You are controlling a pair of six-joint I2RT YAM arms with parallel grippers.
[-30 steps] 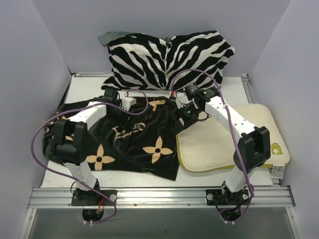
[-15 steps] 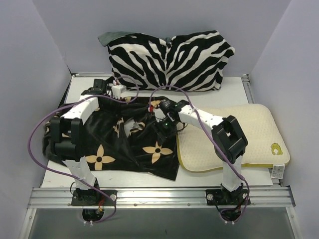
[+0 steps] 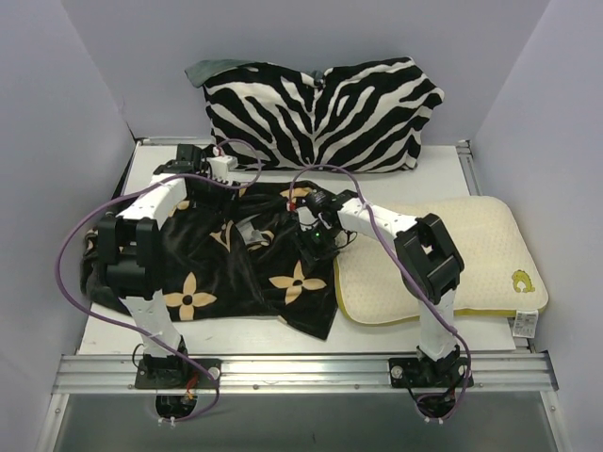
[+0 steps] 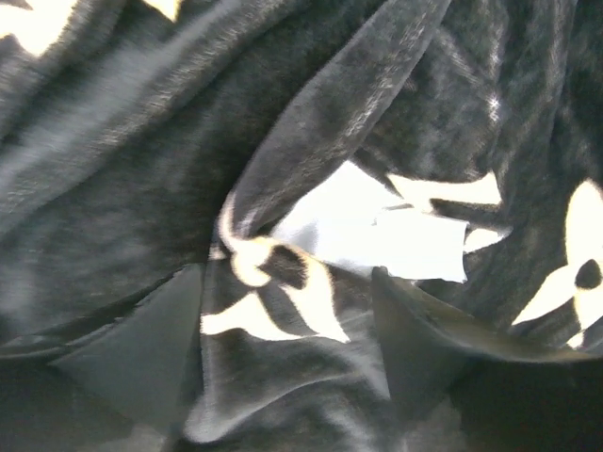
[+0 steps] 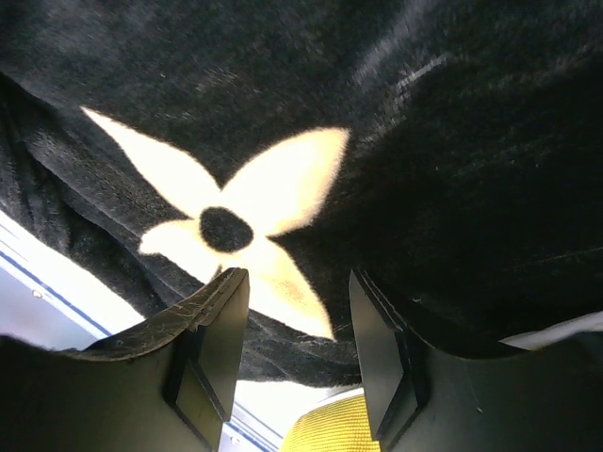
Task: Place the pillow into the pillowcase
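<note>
- Black velvety pillowcase with tan-orange flower and star motifs (image 3: 217, 273) lies rumpled on the left half of the white table (image 3: 443, 179). Its right edge touches, maybe slightly overlaps, the pillow.
- Cream-yellow dimpled rectangular pillow (image 3: 480, 235) lies flat on the right, fully outside the case.
- Black-and-white zebra-striped cushion (image 3: 320, 108) sits at the back and isn't part of this.
- Left gripper (image 4: 287, 282): jaws apart, over the back-middle part of the case, with a raised fold and a flower motif between the fingers. No clamp visible.
- There's a white patch (image 4: 377, 231) beyond that fold. Can't tell if it's table showing through the mouth or a label.
- Right gripper (image 5: 297, 282): jaws apart, hovering over the case's right side above a flower motif (image 5: 240, 217). A yellow pillow corner shows just below.
- Step in hand, my read: get a grip on the case mouth so it can be opened. Insertion hasn't started.
- Doing it well:
  - Find the real open hem first. The fabric is bunched and a fold can pass for an edge.
  - Pinch one layer only. Grabbing both layers shuts the mouth.
  - Velvet looks slippery and thick, so close fully on the hem seam, not on loose pile.
  - Grip two spread points on the same hem, then lift and part them to face the mouth toward the pillow.
  - Keep the cables clear of the raised fabric.
</note>
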